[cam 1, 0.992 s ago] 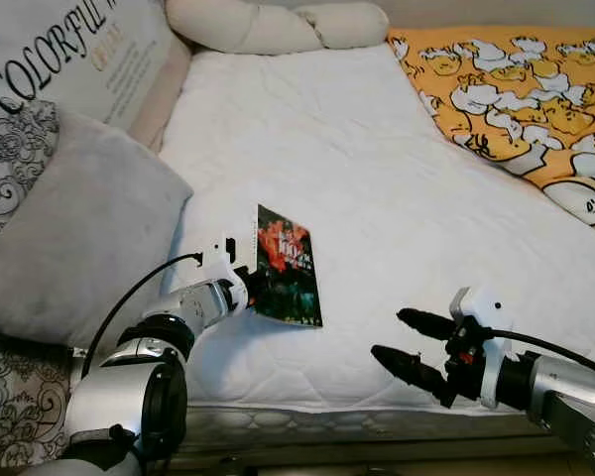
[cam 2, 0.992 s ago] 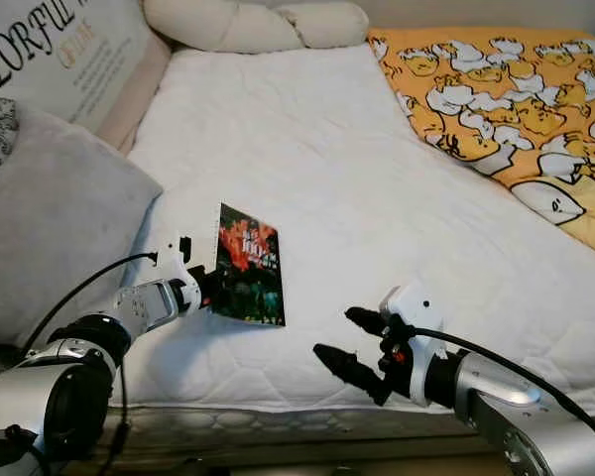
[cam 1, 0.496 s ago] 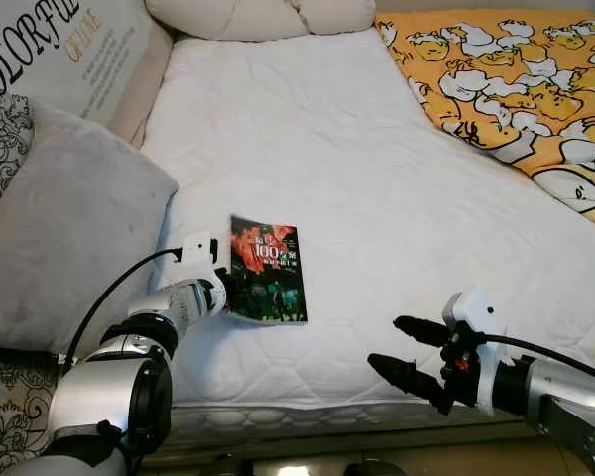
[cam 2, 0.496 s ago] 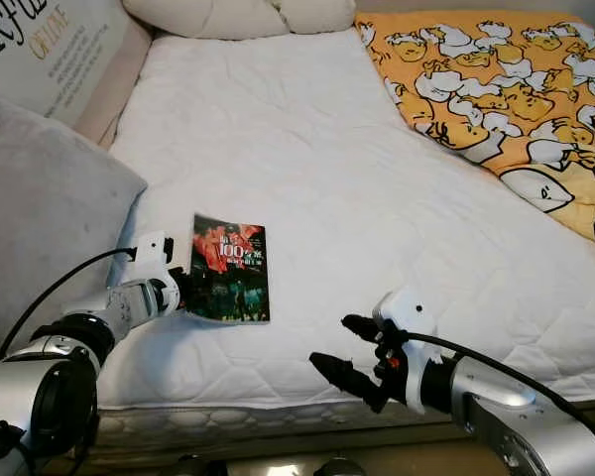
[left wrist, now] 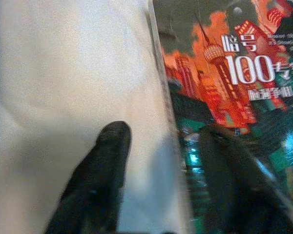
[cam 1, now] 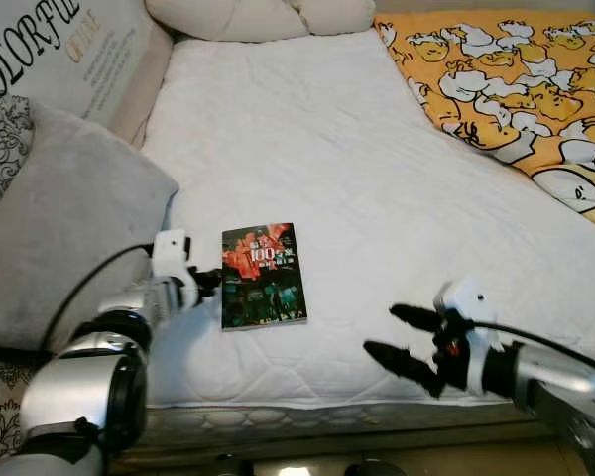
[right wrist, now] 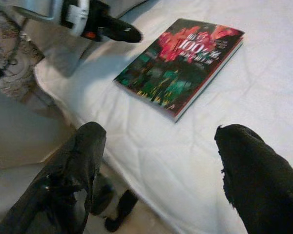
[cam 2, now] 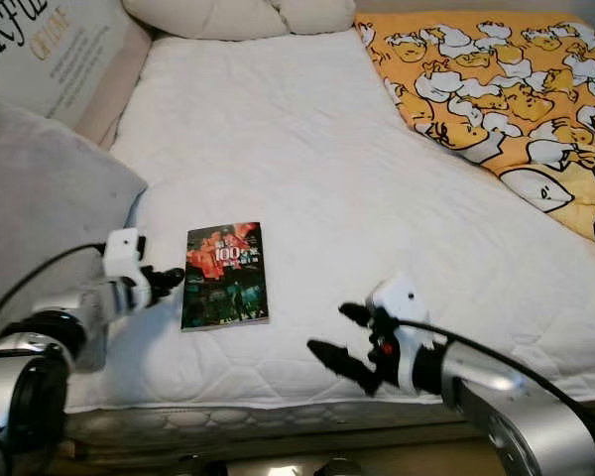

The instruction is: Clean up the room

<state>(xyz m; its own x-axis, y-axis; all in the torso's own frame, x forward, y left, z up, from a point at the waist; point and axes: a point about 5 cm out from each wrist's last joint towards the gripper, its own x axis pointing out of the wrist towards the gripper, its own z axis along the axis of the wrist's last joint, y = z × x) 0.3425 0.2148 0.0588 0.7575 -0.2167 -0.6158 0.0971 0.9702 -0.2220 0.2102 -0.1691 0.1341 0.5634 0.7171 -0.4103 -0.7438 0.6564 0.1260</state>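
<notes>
With the book (cam 1: 263,275) lying flat near the bed (cam 1: 307,129) edge and my left gripper (cam 1: 206,285) spread empty beside its spine, right gripper (cam 1: 402,335) gaping idle, a low regrasp could just shove it sideways.

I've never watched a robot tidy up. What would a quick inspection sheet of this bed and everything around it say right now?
Surface: white quilted mattress, bare in the middle.
Job's things: book lying flat, cover up, near the front edge.
Clutter: orange duck-print blanket on the robot's right.
Grippers: left gripper open beside the book's edge, not gripping it; right gripper open above the front edge, apart from the book.
Cables: black cable on left arm; another on right arm.
Surroundings: grey pillow, lettered cushion, cream bolster.
</notes>
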